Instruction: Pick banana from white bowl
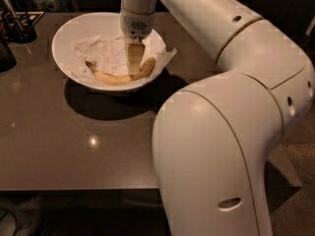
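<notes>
Down inside wide glossy white bowl (69,31), at middle of curved speckled yellow banana (110,77): yellowish parallel-jaw gripper (134,73), grasp unclear.

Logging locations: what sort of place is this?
Probably a kitchen or break area: a dark table holds a white bowl with a banana, the pincer inside it.
</notes>
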`<action>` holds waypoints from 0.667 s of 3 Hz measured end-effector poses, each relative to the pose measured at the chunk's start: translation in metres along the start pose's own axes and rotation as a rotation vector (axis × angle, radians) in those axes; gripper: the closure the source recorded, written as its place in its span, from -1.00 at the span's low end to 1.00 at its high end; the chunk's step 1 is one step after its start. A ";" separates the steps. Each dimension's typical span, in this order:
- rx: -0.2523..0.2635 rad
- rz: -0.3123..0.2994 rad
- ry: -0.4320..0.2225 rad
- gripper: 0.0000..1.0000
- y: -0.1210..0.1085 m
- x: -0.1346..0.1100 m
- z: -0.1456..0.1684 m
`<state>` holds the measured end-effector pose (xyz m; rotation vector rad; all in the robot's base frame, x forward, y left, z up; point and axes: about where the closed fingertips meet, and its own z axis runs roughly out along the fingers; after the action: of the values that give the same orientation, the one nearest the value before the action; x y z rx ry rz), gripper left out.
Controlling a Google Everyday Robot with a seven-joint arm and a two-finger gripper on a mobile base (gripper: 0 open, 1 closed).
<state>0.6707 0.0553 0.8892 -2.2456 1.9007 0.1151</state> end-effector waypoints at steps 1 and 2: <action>-0.047 0.003 0.017 -0.14 -0.001 0.001 0.025; -0.088 0.009 0.023 -0.12 0.002 0.003 0.044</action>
<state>0.6718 0.0611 0.8453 -2.3044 1.9537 0.1790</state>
